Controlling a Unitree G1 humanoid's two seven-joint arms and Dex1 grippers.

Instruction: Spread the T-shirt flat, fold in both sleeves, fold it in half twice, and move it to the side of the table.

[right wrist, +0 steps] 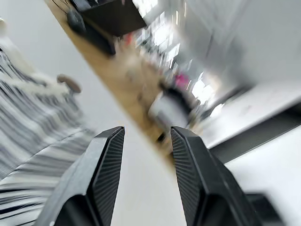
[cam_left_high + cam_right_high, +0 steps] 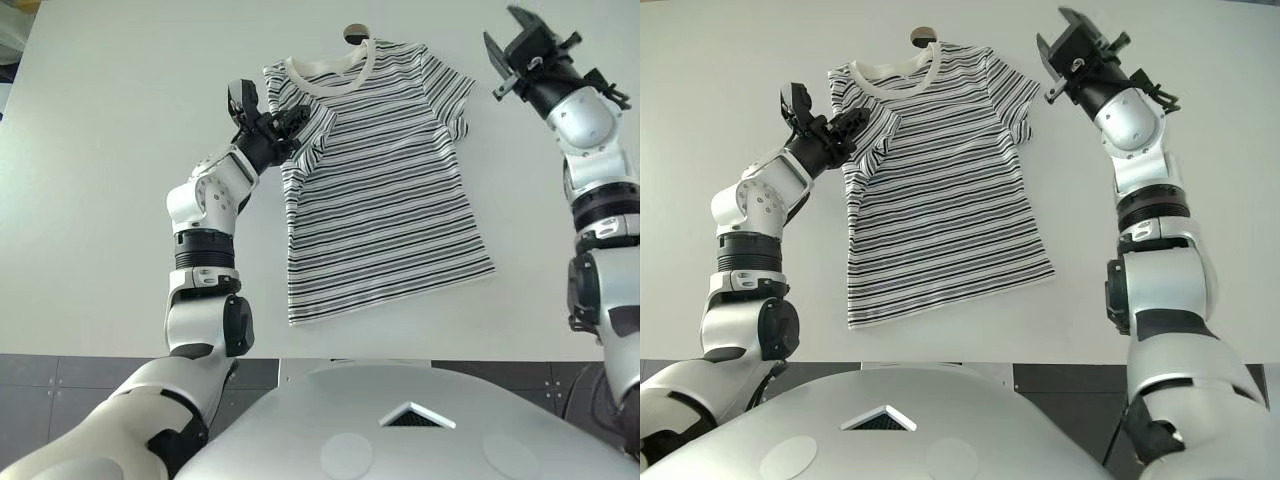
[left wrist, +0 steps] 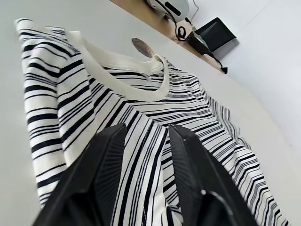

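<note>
T-shirt flat on white surface, collar at far edge, left sleeve bunched inward. Left claw released, fingers apart, over left sleeve, tips touching fabric. Right claw released, wide apart, raised beside right sleeve, holding nothing, clear of shirt.

Both arms wear glossy silver-white shells, joined by black ribbed rings. Behind each claw sits a black wrist block with thin dark cables. The left gripper and right gripper are black, their fingers flat, tapered, finely ribbed inside
</note>
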